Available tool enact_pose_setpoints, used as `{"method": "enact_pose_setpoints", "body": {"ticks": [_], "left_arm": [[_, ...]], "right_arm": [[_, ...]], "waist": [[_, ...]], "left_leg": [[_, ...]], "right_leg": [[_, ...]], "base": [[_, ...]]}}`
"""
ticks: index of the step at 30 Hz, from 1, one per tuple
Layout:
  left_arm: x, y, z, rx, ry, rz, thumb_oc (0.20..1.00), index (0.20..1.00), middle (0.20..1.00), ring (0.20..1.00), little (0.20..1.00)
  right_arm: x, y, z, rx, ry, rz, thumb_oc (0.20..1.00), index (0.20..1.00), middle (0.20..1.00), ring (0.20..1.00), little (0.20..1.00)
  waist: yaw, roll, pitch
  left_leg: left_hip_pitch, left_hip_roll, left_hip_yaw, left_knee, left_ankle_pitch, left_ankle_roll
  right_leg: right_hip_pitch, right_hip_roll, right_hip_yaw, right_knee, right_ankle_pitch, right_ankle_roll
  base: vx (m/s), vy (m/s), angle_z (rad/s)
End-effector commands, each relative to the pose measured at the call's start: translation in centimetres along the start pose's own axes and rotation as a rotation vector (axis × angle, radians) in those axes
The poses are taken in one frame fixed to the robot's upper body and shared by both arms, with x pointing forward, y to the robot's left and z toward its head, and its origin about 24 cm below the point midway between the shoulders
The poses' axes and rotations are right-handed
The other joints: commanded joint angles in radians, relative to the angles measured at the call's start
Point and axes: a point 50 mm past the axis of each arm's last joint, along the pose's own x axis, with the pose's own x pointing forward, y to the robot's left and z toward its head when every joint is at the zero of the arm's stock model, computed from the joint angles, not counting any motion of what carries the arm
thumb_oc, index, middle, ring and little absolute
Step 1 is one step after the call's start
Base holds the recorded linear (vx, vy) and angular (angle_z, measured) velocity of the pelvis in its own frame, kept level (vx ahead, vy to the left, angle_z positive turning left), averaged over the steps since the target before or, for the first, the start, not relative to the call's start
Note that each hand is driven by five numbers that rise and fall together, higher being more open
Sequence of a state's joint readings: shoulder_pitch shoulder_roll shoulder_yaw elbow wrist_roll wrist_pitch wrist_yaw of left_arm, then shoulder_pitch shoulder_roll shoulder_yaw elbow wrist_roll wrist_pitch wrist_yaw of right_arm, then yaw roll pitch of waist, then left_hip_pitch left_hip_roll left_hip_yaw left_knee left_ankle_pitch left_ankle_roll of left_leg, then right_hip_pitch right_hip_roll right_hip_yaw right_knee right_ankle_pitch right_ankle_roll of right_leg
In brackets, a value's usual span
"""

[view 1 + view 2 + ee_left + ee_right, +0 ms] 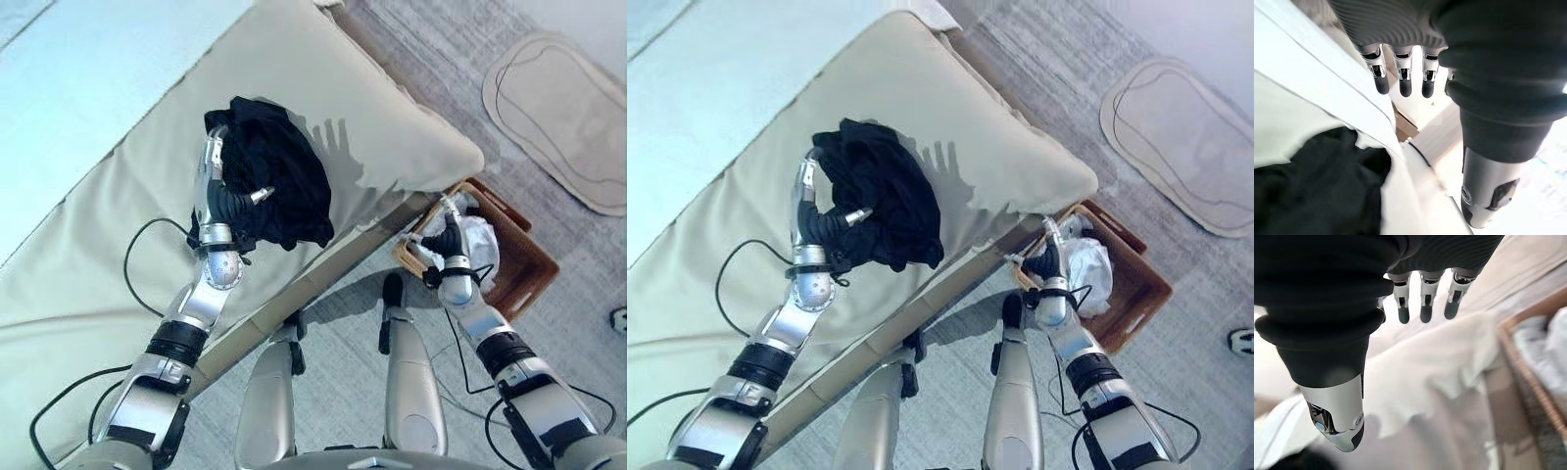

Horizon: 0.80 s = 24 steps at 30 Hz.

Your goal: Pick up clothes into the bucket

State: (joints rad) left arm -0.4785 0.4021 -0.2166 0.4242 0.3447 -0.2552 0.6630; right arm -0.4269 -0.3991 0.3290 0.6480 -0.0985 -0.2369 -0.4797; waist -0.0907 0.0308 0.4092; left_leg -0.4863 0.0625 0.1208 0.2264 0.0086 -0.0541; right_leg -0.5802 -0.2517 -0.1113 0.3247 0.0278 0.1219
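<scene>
A crumpled black garment (284,176) lies on the beige mattress (372,108). My left hand (217,191) hovers over the garment's left side, open, with straight fingers (1403,73) along its edge and the thumb pointing across the cloth. The black garment (1317,186) shows just past those fingers in the left wrist view. A brown wicker basket (524,269) stands on the floor by the mattress corner, with white cloth (482,243) in it. My right hand (446,243) hovers open over the basket's near rim, fingers straight, with the white cloth (1430,362) beyond them.
The mattress edge and corner run between the two hands. A pale oval rug (568,108) lies on the grey carpet at the far right. A shoe (619,318) shows at the right edge.
</scene>
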Motion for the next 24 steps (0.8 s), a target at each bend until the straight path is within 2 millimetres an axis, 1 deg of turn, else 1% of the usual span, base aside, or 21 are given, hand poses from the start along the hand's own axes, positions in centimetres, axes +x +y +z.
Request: {"method": "enact_pose_setpoints", "body": {"ticks": [1, 2, 3, 6, 7, 8, 9, 10, 11, 12, 13, 14, 15, 16, 18, 19, 21, 24], "left_arm": [[1.5, 1.7, -0.1, 0.117, -0.064, 0.055, 1.0, 1.0, 1.0, 1.0, 1.0], [1.5, 1.7, -0.1, 0.117, -0.064, 0.055, 1.0, 1.0, 1.0, 1.0, 1.0], [2.0, 1.9, -0.5, 0.167, -0.059, 0.048, 1.0, 1.0, 1.0, 1.0, 1.0], [3.3, 2.5, -1.2, 0.281, -0.054, 0.053, 1.0, 1.0, 1.0, 1.0, 1.0], [3.3, 2.5, -1.2, 0.281, -0.054, 0.053, 1.0, 1.0, 1.0, 1.0, 1.0], [4.6, 3.1, -1.5, 0.372, -0.054, 0.068, 1.0, 1.0, 1.0, 1.0, 1.0], [4.6, 3.1, -1.4, 0.372, -0.055, 0.068, 1.0, 1.0, 1.0, 1.0, 1.0], [6.2, 3.8, -1.1, 0.433, -0.07, 0.091, 1.0, 1.0, 1.0, 1.0, 1.0], [6.8, 4.2, -1.0, 0.473, -0.081, 0.098, 1.0, 1.0, 1.0, 1.0, 1.0], [7.6, 4.6, -0.5, 0.501, -0.109, 0.104, 1.0, 1.0, 1.0, 1.0, 1.0], [7.7, 4.6, -0.4, 0.501, -0.111, 0.104, 1.0, 1.0, 1.0, 1.0, 1.0], [8.8, 5.1, 0.2, 0.533, -0.139, 0.118, 1.0, 1.0, 1.0, 1.0, 1.0], [9.5, 5.3, 0.9, 0.555, -0.17, 0.122, 1.0, 1.0, 1.0, 1.0, 1.0], [9.5, 5.3, 0.9, 0.555, -0.17, 0.122, 1.0, 1.0, 1.0, 1.0, 1.0], [10.7, 5.9, 2.1, 0.611, -0.234, 0.134, 1.0, 1.0, 1.0, 1.0, 1.0], [11.0, 6.0, 2.6, 0.625, -0.265, 0.138, 1.0, 1.0, 1.0, 1.0, 1.0], [11.3, 6.1, 3.4, 0.646, -0.304, 0.143, 1.0, 1.0, 1.0, 1.0, 1.0], [11.7, 5.8, 4.7, 0.667, -0.369, 0.156, 1.0, 1.0, 1.0, 1.0, 1.0]], "right_arm": [[-0.5, 0.8, 2.3, 0.071, -0.132, 0.032, 1.0, 1.0, 1.0, 1.0, 1.0], [-0.5, 0.8, 2.3, 0.071, -0.132, 0.032, 1.0, 1.0, 1.0, 1.0, 1.0], [-0.7, 0.9, 2.9, 0.086, -0.164, 0.045, 1.0, 1.0, 1.0, 1.0, 1.0], [-0.5, 1.2, 4.4, 0.071, -0.236, 0.064, 1.0, 1.0, 1.0, 1.0, 1.0], [-0.5, 1.2, 4.4, 0.071, -0.236, 0.064, 1.0, 1.0, 1.0, 1.0, 1.0], [-0.3, 1.3, 5.5, 0.076, -0.284, 0.066, 1.0, 1.0, 1.0, 1.0, 1.0], [-0.2, 1.2, 5.6, 0.076, -0.285, 0.065, 1.0, 1.0, 1.0, 1.0, 1.0], [0.0, 1.3, 6.4, 0.09, -0.316, 0.059, 1.0, 1.0, 1.0, 1.0, 1.0], [0.1, 1.2, 6.8, 0.096, -0.336, 0.057, 1.0, 1.0, 1.0, 1.0, 1.0], [0.1, 1.1, 7.3, 0.107, -0.358, 0.055, 1.0, 1.0, 1.0, 1.0, 1.0], [0.1, 1.1, 7.4, 0.107, -0.359, 0.054, 1.0, 1.0, 1.0, 1.0, 1.0], [0.1, 1.0, 7.9, 0.12, -0.38, 0.055, 1.0, 1.0, 1.0, 1.0, 1.0], [0.2, 1.0, 8.4, 0.134, -0.401, 0.051, 1.0, 1.0, 1.0, 1.0, 1.0], [0.2, 1.0, 8.4, 0.134, -0.401, 0.051, 1.0, 1.0, 1.0, 1.0, 1.0], [0.1, 0.8, 9.1, 0.135, -0.444, 0.051, 1.0, 1.0, 1.0, 1.0, 1.0], [0.1, 0.9, 9.1, 0.131, -0.446, 0.055, 1.0, 1.0, 1.0, 1.0, 1.0], [0.1, 0.9, 9.3, 0.123, -0.457, 0.052, 1.0, 1.0, 1.0, 1.0, 1.0], [0.2, 0.8, 9.4, 0.128, -0.458, 0.044, 1.0, 1.0, 1.0, 1.0, 1.0]], "waist": [[0.007, -0.073, 0.018], [0.007, -0.073, 0.018], [0.01, -0.084, 0.029], [0.011, -0.101, 0.049], [0.011, -0.101, 0.049], [0.006, -0.11, 0.062], [0.006, -0.11, 0.062], [0.002, -0.12, 0.076], [0.0, -0.124, 0.081], [-0.004, -0.13, 0.087], [-0.003, -0.13, 0.086], [-0.01, -0.135, 0.097], [-0.016, -0.137, 0.103], [-0.016, -0.137, 0.103], [-0.024, -0.143, 0.111], [-0.027, -0.143, 0.111], [-0.03, -0.143, 0.111], [-0.038, -0.136, 0.111]], "left_leg": [[-0.047, -0.028, -0.019, 0.08, -0.05, 0.009], [-0.048, -0.028, -0.02, 0.081, -0.05, 0.009], [-0.065, -0.029, -0.027, 0.092, -0.048, 0.009], [-0.099, -0.027, -0.029, 0.104, -0.043, 0.009], [-0.099, -0.026, -0.029, 0.104, -0.043, 0.009], [-0.124, -0.023, -0.031, 0.103, -0.035, 0.008], [-0.125, -0.023, -0.031, 0.103, -0.035, 0.008], [-0.152, -0.022, -0.035, 0.103, -0.026, 0.006], [-0.161, -0.022, -0.037, 0.101, -0.022, 0.006], [-0.179, -0.022, -0.04, 0.104, -0.02, 0.005], [-0.181, -0.022, -0.041, 0.105, -0.02, 0.005], [-0.208, -0.023, -0.046, 0.114, -0.019, 0.006], [-0.224, -0.023, -0.049, 0.122, -0.019, 0.006], [-0.224, -0.023, -0.049, 0.122, -0.019, 0.006], [-0.274, -0.027, -0.057, 0.151, -0.024, 0.008], [-0.292, -0.029, -0.058, 0.16, -0.027, 0.009], [-0.323, -0.03, -0.058, 0.18, -0.034, 0.01], [-0.365, -0.031, -0.061, 0.201, -0.042, 0.013]], "right_leg": [[0.017, -0.026, -0.027, -0.082, 0.09, 0.047], [0.017, -0.026, -0.028, -0.082, 0.089, 0.047], [0.007, -0.023, -0.035, -0.074, 0.085, 0.043], [-0.014, -0.019, -0.041, -0.074, 0.087, 0.041], [-0.014, -0.019, -0.041, -0.074, 0.087, 0.041], [-0.031, -0.016, -0.045, -0.082, 0.093, 0.042], [-0.032, -0.017, -0.045, -0.082, 0.093, 0.042], [-0.053, -0.015, -0.049, -0.087, 0.101, 0.044], [-0.062, -0.013, -0.048, -0.09, 0.104, 0.045], [-0.072, -0.014, -0.05, -0.091, 0.107, 0.045], [-0.074, -0.014, -0.051, -0.091, 0.107, 0.045], [-0.098, -0.014, -0.052, -0.084, 0.107, 0.046], [-0.111, -0.015, -0.051, -0.079, 0.107, 0.046], [-0.111, -0.015, -0.051, -0.079, 0.107, 0.046], [-0.155, -0.014, -0.046, -0.054, 0.1, 0.043], [-0.172, -0.013, -0.044, -0.044, 0.097, 0.042], [-0.202, -0.013, -0.04, -0.024, 0.091, 0.041], [-0.246, -0.014, -0.031, 0.0, 0.083, 0.039]], "base": [[-0.02, -0.021, 0.21], [-0.05, -0.013, 0.2], [-0.06, 0.009, 0.18], [-0.07, 0.012, 0.14], [-0.08, 0.027, 0.08], [-0.05, 0.018, 0.03], [-0.11, 0.029, 0.02], [-0.07, 0.018, 0.03], [-0.09, 0.011, 0.01], [-0.04, 0.0, -0.01], [-0.05, -0.002, -0.01], [-0.05, 0.008, 0.03], [-0.05, 0.008, 0.07], [-0.04, 0.004, 0.08], [-0.04, 0.008, 0.08], [-0.04, 0.013, 0.1], [-0.03, 0.022, 0.07], [-0.01, 0.009, 0.01]]}}
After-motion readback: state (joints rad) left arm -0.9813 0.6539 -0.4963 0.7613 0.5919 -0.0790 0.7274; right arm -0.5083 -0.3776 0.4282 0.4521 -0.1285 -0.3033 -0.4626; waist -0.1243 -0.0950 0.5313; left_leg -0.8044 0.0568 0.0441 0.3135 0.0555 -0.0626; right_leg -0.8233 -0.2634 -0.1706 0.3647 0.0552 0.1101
